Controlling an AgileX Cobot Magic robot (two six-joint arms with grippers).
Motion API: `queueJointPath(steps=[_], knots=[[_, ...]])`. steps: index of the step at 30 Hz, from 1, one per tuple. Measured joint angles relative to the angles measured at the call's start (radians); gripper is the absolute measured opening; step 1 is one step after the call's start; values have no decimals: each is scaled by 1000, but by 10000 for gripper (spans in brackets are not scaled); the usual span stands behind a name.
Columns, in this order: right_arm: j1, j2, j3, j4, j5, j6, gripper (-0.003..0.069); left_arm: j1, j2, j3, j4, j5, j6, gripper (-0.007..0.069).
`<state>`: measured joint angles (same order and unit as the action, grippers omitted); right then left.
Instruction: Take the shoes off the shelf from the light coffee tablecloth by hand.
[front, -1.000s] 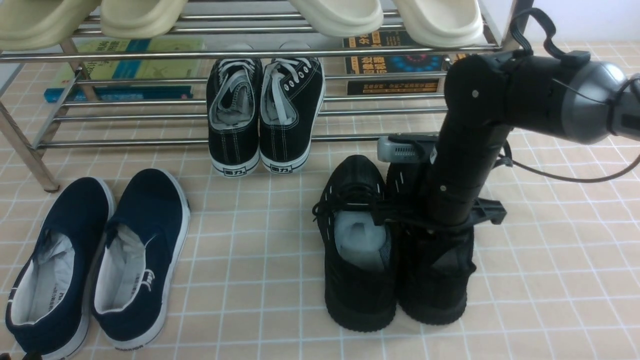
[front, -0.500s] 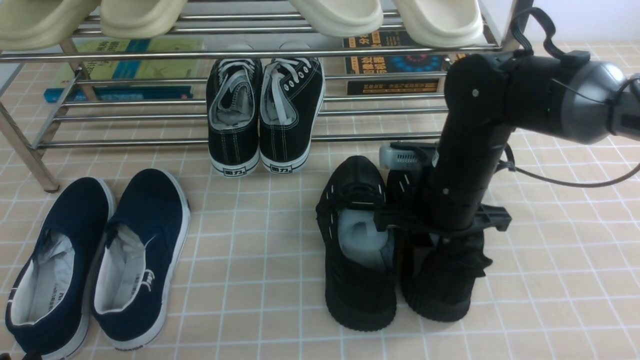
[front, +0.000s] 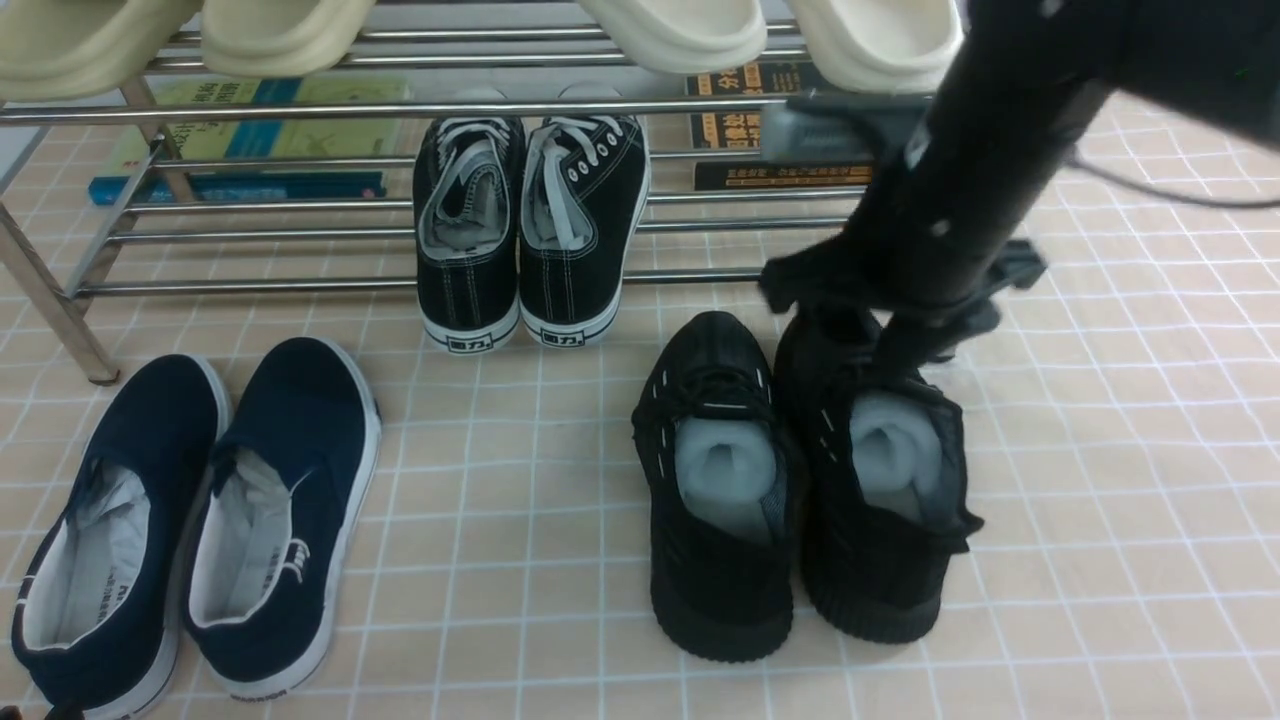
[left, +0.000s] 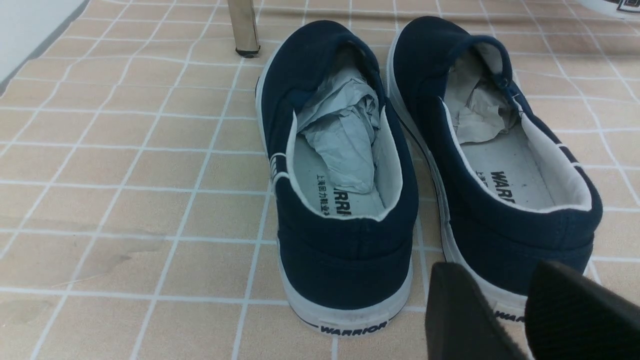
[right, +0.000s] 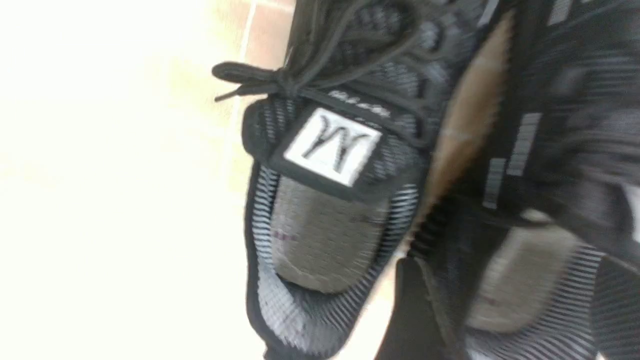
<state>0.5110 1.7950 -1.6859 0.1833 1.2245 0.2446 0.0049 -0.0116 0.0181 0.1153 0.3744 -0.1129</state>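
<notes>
The two black knit shoes (front: 720, 500) (front: 885, 500) stand side by side on the light coffee tablecloth (front: 500, 500), in front of the chrome shelf (front: 300, 108), with their grey insides showing. My right gripper (front: 900, 345) hovers open just above the right shoe's tongue and holds nothing. In the right wrist view both shoes (right: 325, 200) (right: 540, 175) lie below the spread gripper (right: 515, 280). My left gripper (left: 500, 280) is low at the heels of the navy slip-ons, with a narrow gap between its fingers, and it is empty.
Black canvas sneakers (front: 530, 230) sit on the shelf's lower tier. Cream slippers (front: 680, 30) sit on the top tier. Books (front: 250, 140) lie under the shelf. Navy slip-ons (front: 200, 520) (left: 345, 165) stand at the front left near a shelf leg (left: 242, 27).
My right arm has risen and drawn back toward the shelf, its gripper out of the right black shoe. That shoe now stands free beside the other one with its grey inside showing.
</notes>
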Motion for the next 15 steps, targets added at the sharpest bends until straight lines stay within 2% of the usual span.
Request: queueJointPath(steps=[5,6,9,10,13,15], knots=[[0,-199,31,-34,10,-57,327,0,0,0,0,0,0,242],[0,-208,31,-34,11,-60,321,0,0,0,0,0,0,242],[0,-376,108,-34,18,-125,167,0,0,0,0,0,0,242],[0,-396,119,-34,18,-132,158,0,0,0,0,0,0,242],[0,-559,222,-34,23,-183,22,0,0,0,0,0,0,242],[0,-674,310,-34,23,-204,-10,0,0,0,0,0,0,242]])
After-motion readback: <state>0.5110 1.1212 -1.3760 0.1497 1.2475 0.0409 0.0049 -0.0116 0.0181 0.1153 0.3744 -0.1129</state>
